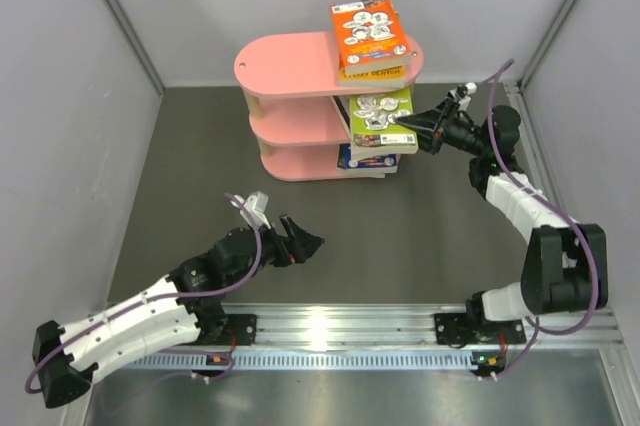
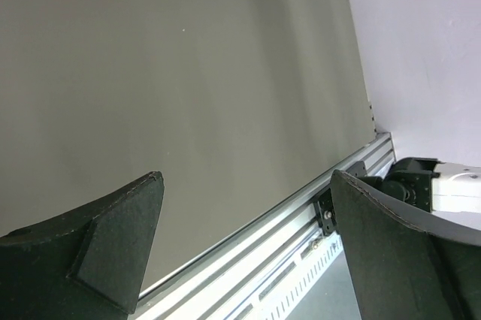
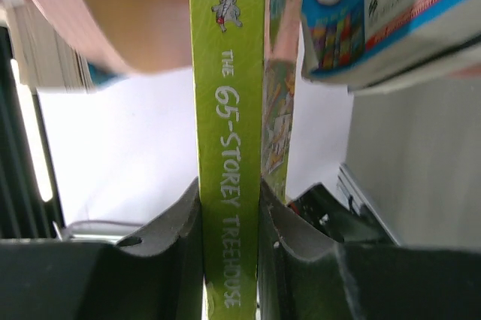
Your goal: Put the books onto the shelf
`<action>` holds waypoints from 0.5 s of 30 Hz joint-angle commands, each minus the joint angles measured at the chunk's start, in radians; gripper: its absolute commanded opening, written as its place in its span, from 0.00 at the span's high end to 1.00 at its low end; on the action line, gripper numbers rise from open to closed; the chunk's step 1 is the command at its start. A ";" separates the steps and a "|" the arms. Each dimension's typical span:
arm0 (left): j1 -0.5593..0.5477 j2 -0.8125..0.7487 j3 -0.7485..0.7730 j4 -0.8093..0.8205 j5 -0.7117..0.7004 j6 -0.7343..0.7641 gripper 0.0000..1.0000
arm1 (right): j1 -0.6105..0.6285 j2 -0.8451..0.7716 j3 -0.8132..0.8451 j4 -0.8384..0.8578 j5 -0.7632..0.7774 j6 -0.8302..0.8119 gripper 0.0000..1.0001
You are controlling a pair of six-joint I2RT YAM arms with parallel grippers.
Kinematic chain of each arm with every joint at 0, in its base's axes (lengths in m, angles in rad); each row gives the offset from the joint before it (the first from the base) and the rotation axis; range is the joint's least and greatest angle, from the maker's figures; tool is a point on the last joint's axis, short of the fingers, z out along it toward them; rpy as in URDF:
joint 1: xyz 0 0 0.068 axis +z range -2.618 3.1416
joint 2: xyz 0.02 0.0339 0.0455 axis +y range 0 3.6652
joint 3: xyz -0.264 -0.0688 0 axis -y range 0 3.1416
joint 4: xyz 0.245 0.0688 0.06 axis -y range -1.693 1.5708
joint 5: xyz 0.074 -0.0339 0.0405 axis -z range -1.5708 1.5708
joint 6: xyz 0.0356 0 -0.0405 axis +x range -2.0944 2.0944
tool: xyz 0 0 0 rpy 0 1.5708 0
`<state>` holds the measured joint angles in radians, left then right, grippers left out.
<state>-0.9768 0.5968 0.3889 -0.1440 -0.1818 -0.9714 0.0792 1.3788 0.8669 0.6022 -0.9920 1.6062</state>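
Observation:
The pink three-tier shelf (image 1: 285,61) stands at the back of the table. An orange book (image 1: 370,31) lies on its top board over a yellow-spined one (image 1: 372,73). A lime book (image 1: 380,111) sticks out from the right end of the middle tier, and my right gripper (image 1: 404,127) is shut on its outer edge. In the right wrist view both fingers press the lime spine (image 3: 229,132), the right gripper (image 3: 229,200) holding it near the end. A blue book (image 1: 365,158) lies on the bottom tier. My left gripper (image 1: 300,241) hangs open over bare table with nothing between its fingers.
Grey walls close in the table on three sides. An aluminium rail (image 1: 330,326) runs along the near edge and holds both arm bases. In the left wrist view the left gripper (image 2: 246,177) faces that rail (image 2: 301,222) and the right arm's base (image 2: 428,185).

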 commanded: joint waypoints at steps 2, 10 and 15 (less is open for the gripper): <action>-0.002 -0.035 -0.007 -0.025 -0.027 -0.001 0.03 | -0.025 0.072 0.139 0.274 0.000 0.129 1.00; -0.002 -0.035 -0.007 -0.035 -0.035 -0.001 0.03 | -0.032 0.221 0.319 0.304 -0.017 0.162 1.00; -0.002 -0.032 -0.007 -0.039 -0.048 0.003 0.03 | -0.038 0.316 0.373 0.291 -0.028 0.153 0.99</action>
<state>-0.9768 0.5674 0.3885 -0.1890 -0.2050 -0.9730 0.0566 1.6707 1.1511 0.7753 -1.0828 1.7550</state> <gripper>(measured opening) 0.971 0.253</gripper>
